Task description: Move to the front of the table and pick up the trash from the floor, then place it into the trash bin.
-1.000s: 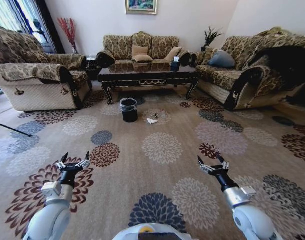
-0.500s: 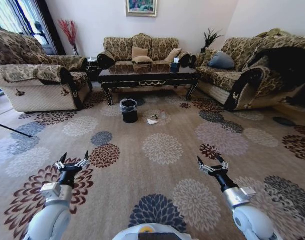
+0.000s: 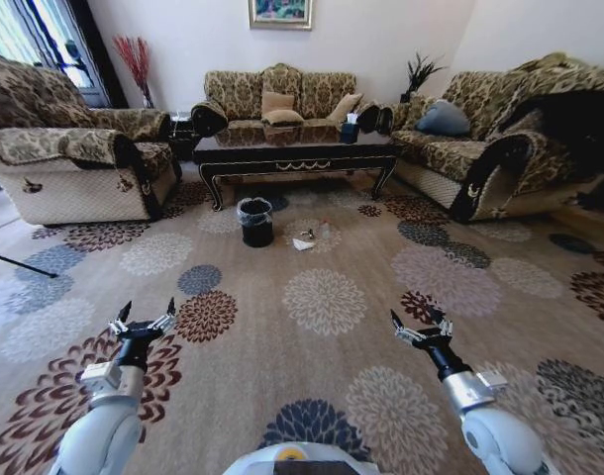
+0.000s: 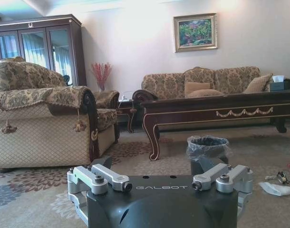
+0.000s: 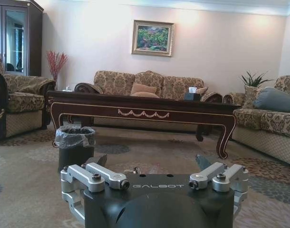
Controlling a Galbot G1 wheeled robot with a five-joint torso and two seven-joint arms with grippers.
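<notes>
The glossy dark table [image 3: 294, 151] with gold ornament stands ahead before the far sofa. In front of it on the carpet sits the small black trash bin [image 3: 254, 220] with a clear liner. Right of the bin lies the trash: a white crumpled paper [image 3: 302, 242], a tiny dark scrap [image 3: 307, 234] and a small clear bottle [image 3: 325, 230]. My left gripper [image 3: 144, 320] and right gripper [image 3: 421, 326] hover open and empty well above the carpet, far short of the trash. The left wrist view shows the bin [image 4: 207, 147] and paper [image 4: 277, 188]; the right wrist view shows the bin [image 5: 74, 144] and table [image 5: 141, 112].
An armchair [image 3: 74, 163] flanks the left, a long sofa [image 3: 500, 139] the right, and another sofa [image 3: 280, 96] stands behind the table. A tissue box [image 3: 348, 127] sits on the table. Open flowered carpet [image 3: 322, 297] lies between me and the trash.
The whole picture has shifted slightly, so the camera has moved with the robot. Both arms hold the same pose with open fingers.
</notes>
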